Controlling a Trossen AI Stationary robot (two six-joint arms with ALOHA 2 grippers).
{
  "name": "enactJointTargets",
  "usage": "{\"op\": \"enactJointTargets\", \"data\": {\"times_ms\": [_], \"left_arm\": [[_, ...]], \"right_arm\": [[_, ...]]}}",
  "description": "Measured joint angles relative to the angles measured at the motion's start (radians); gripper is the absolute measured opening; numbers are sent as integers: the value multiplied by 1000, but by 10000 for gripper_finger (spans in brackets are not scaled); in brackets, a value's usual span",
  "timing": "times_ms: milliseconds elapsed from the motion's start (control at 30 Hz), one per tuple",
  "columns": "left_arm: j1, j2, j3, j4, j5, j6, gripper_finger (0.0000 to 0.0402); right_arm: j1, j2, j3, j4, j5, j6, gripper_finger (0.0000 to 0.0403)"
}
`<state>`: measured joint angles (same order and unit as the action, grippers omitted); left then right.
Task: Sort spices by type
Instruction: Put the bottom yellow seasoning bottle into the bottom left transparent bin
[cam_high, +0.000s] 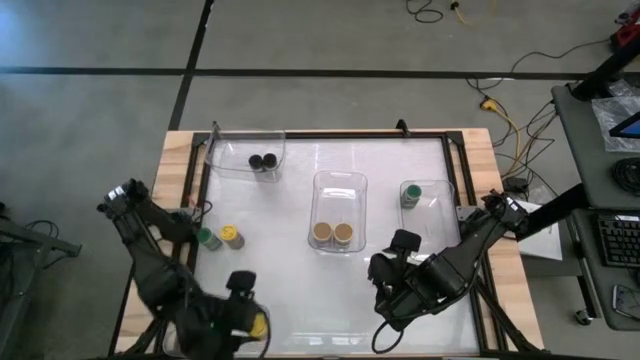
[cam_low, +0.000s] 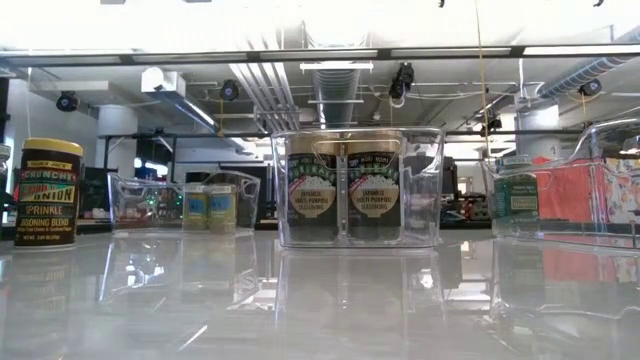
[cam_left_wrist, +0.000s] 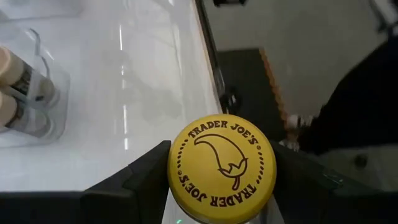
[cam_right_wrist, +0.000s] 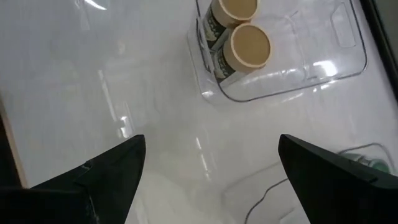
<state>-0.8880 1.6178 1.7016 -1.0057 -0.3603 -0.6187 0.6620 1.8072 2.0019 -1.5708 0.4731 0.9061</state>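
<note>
The left claw (cam_high: 250, 322), at the lower left of the high view, is clenched on a yellow-lidded round spice jar (cam_left_wrist: 222, 169) above the white desk (cam_high: 300, 290). The grip sits just under the lid, so a fast swing could tilt the jar loose. The right claw (cam_right_wrist: 208, 168) hangs released near the clear plastic bin (cam_right_wrist: 292, 74) holding 2 tan-lidded jars (cam_right_wrist: 249, 45); crossing paths risk a bump.

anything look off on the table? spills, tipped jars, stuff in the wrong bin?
Nothing spilled or tipped. Sorting is unfinished: a green-lid jar and a yellow-lid jar stand loose on the table, outside any bin. The left gripper holds another yellow-lid jar. The right gripper hangs open.
</note>
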Motion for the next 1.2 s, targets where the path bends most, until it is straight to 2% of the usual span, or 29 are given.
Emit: {"op": "enactJointTargets", "data": {"times_ms": [100,300,533,967,1200], "left_arm": [[-42,20,0,-20,-23,-17,215],[-107,48,0,-62,-38,-182,215],[-227,108,-4,-114,-181,-211,215],[-276,223,-36,-127,-220,-281,215],[-276,249,-41,-60,-237,-281,215]], "right_arm": [[28,0,-11,4,0,64,359],[124,1,-49,48,-1,268,359],[197,1,-89,200,-2,488,359],[113,28,-98,225,1,492,359],[92,28,-98,251,1,447,359]]}}
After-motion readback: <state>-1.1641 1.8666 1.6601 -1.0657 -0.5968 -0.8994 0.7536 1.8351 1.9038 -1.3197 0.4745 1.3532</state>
